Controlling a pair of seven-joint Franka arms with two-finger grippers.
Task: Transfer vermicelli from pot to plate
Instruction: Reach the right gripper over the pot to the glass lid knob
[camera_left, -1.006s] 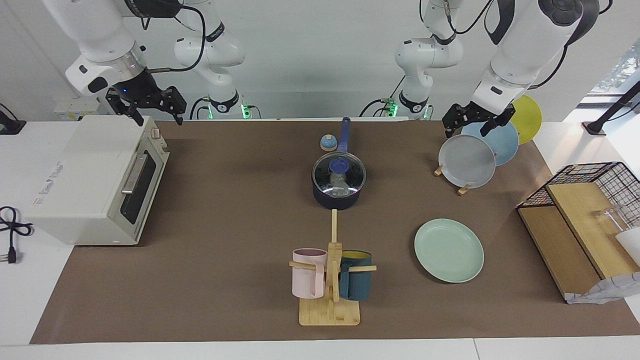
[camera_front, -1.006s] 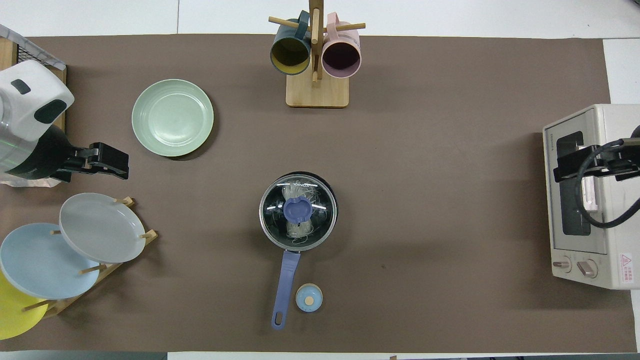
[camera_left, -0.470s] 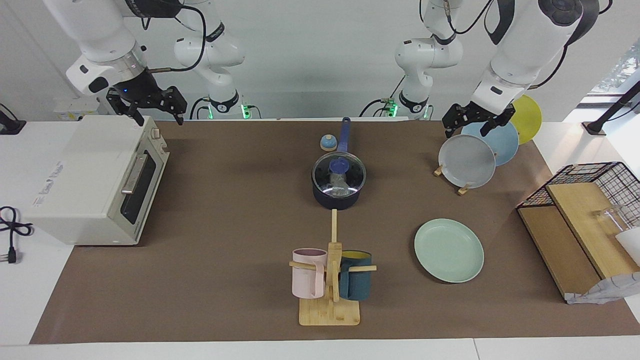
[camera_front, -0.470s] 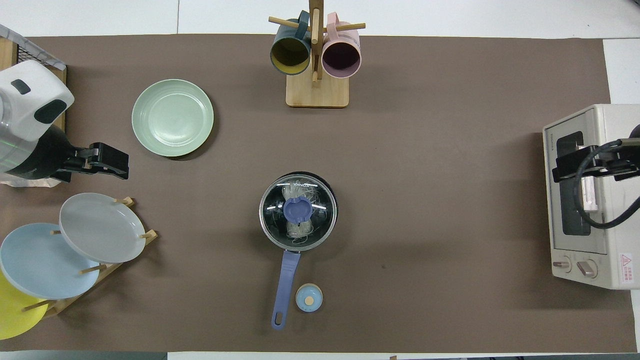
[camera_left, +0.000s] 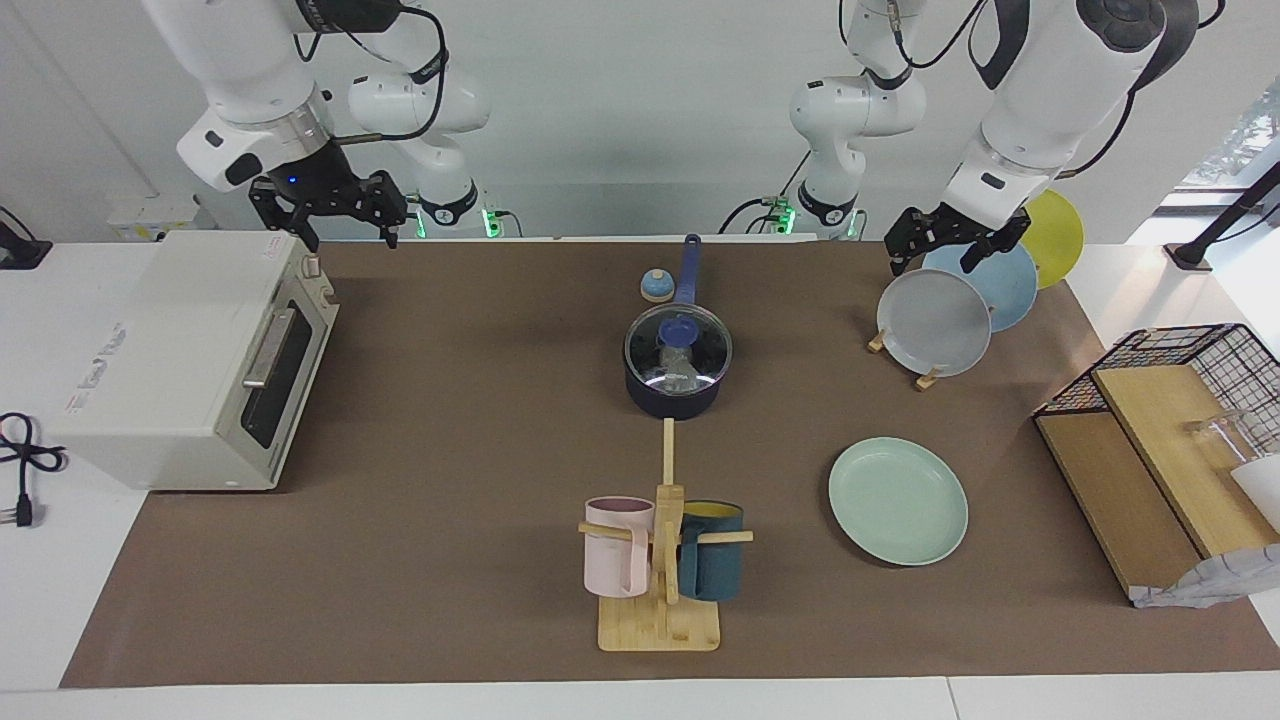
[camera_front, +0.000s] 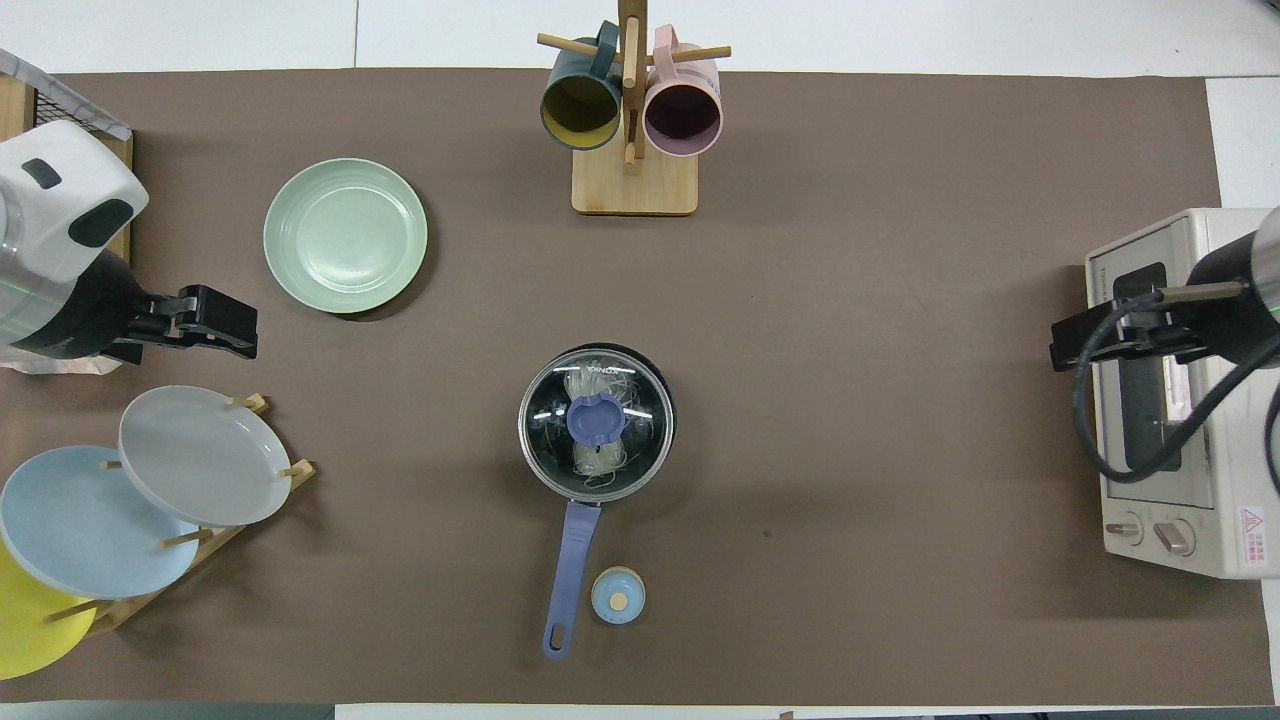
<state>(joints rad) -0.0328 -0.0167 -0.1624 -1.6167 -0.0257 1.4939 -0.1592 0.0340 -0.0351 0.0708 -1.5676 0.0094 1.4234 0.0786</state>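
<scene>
Surface: we see a brown mat (camera_left: 480, 400) on a white table.
Pot: our dark navy saucepan (camera_left: 673, 395) with a long blue handle sits mid-mat under a glass lid (camera_front: 596, 422).
Vermicelli: whitish glassy tangle (camera_front: 598, 455) inside the pot, clear only from overhead.
Plate: pale green round plate (camera_left: 898, 500) lies toward the left arm's end.
Writing: the cream toaster oven (camera_left: 190, 360) carries lettering we cannot read.
Right gripper (camera_left: 340, 215): fingers spread, holding nothing, over the oven's edge.
Left gripper (camera_left: 945, 240): fingers apart, holding nothing, over the racked plates (camera_left: 955, 310).

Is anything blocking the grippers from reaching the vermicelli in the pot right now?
Yes: a glass lid with a blue knob sits on the pot, covering the vermicelli. Neither the left gripper nor the right gripper is near it.
</scene>
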